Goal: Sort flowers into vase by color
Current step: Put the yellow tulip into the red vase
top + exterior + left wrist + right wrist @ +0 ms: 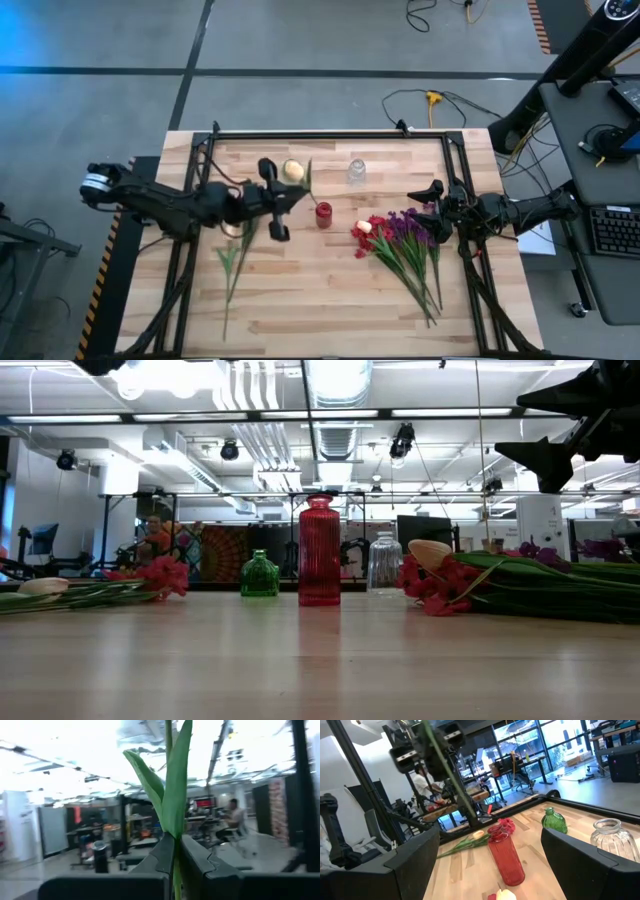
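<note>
- Wooden table (300,290), high view: the left gripper (285,196) hung over the table's left half, closed on a flower stem (309,178) with a cream blossom (292,170) beside it. The right gripper (432,197) stood wide apart and empty above the bunch of red and purple flowers (400,240) lying on the right half. A red vase (323,214) stood near the middle, a clear vase (356,171) farther back, and two loose sprigs (235,262) lay at the left.
- Low view: the red vase (319,551) stood between a green vase (259,575) and the clear vase (384,563); the green one was not to be made out from above. Loose sprigs (100,588) lay flat at one side and the bunch (520,585) at the other.
- Left wrist view: the fingers (200,865) pinched a green stem with long leaves (172,795), which rose upright between them; a seated person (234,815) showed in the room beyond.
- Right wrist view: the fingers (415,855) were spread wide with nothing between them; the red vase (506,855), green vase (554,820) and clear vase (612,837) stood ahead, and the left arm (427,750) held its stem (452,785) above the table.
</note>
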Motion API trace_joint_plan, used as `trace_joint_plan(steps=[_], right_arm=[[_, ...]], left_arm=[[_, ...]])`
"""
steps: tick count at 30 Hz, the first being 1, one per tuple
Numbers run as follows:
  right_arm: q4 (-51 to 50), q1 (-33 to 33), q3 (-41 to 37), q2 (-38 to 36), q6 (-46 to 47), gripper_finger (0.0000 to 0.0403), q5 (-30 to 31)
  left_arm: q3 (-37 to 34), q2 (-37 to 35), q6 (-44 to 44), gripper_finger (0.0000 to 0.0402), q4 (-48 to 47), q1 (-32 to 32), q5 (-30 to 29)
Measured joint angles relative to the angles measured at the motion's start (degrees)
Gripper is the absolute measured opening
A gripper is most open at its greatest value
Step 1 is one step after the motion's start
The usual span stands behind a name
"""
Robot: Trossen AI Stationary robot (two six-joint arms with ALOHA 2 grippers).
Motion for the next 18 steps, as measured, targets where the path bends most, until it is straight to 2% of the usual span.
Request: trace_joint_plan(steps=[7, 18], right_arm=[[0.00, -0.02, 0.00, 0.00, 0.00, 0.0341, 0.44], [-0.04, -0.02, 0.00, 0.00, -0.02, 0.0341, 0.44]], left_arm=[[0.16, 2.29, -4.75, 0.0001, 0.24, 5.18, 0.03], [0.92, 4.36, -5.85, 0.0001, 0.02, 6.70, 0.08]])
